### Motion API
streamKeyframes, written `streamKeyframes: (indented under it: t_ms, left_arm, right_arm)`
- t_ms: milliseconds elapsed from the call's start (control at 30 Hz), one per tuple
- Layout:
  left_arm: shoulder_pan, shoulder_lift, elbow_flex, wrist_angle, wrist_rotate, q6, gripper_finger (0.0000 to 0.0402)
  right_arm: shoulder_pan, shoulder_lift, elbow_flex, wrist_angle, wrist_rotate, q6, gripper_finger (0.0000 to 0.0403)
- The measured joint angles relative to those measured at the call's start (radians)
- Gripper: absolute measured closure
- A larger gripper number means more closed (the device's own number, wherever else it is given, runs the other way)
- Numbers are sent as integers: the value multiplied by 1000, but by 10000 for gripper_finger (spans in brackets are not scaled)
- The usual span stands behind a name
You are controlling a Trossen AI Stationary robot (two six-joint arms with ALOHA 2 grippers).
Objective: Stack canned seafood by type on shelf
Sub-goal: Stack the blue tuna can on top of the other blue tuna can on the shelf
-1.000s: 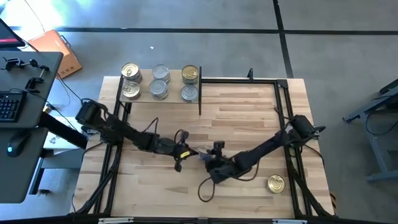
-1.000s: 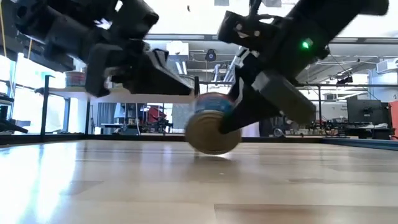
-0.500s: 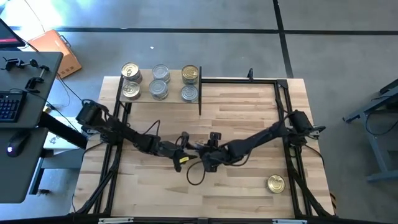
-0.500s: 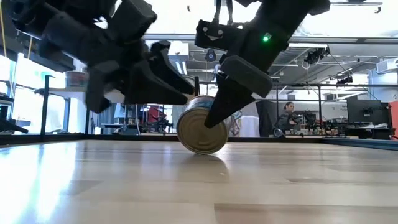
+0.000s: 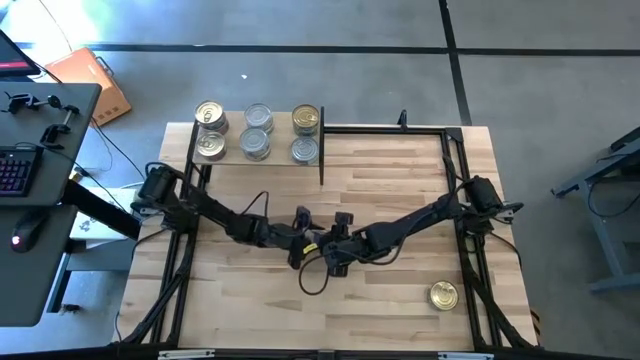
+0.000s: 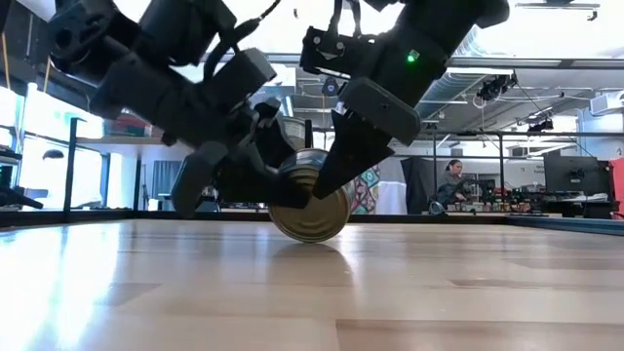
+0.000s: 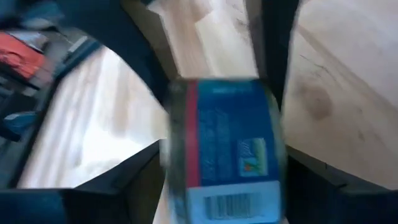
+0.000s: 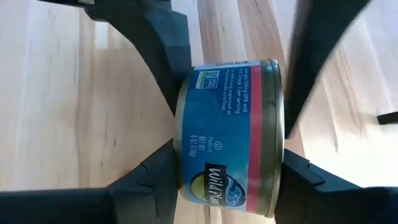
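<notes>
One tin of the canned seafood point(image 6: 310, 207), with a blue label and gold ends, sits tipped on its side at mid-table. My right gripper point(image 5: 332, 250) is shut on it. My left gripper point(image 5: 303, 240) stands open, one finger on either side of the same tin point(image 7: 224, 149). At the table's far left stands the shelf point(image 5: 232, 158), with several gold-topped and silver-topped tins upright on it. My right gripper pinches the tin between its two fingers, one on each flat end point(image 8: 277, 143). The fingers point(image 6: 366, 146) slant down from the table's right side. The tin lies tilted on its side, its lower rim point(image 6: 310, 240) on the table. My left gripper: I cannot tell whether its fingers touch the tin.
A lone gold-topped tin point(image 5: 443, 295) stands near the table's right front corner. A black metal frame point(image 5: 400, 128) runs along the table's far and side edges. Cables loop over the wood under both arms point(image 5: 312, 285).
My right gripper has carried the tin a little toward the table's left and far side and has rolled. My left gripper has opened, sunk and closed in on the tin, so that its fingers now stand on either side of it.
</notes>
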Motion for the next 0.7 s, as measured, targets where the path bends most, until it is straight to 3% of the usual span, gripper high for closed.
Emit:
streamKeyframes:
  t_ms: [133,233,333,400,600,700]
  left_arm:
    - [-3,11,0,6,32,-61,187]
    - [-9,10,0,3,39,-110,235]
    - [-15,9,0,-3,40,-135,233]
    - [-21,9,1,-12,36,-135,233]
    - [-26,-47,-57,-18,-21,-134,233]
    - [-25,-95,-124,66,-8,-134,233]
  right_arm:
    - [0,0,0,7,-6,2,232]
    - [0,0,0,13,-26,-2,181]
    - [1,-1,2,7,-35,30,116]
    - [16,-6,2,-18,8,42,94]
    - [100,-51,-98,-3,169,99,92]
    - [128,-74,-190,68,237,143,98]
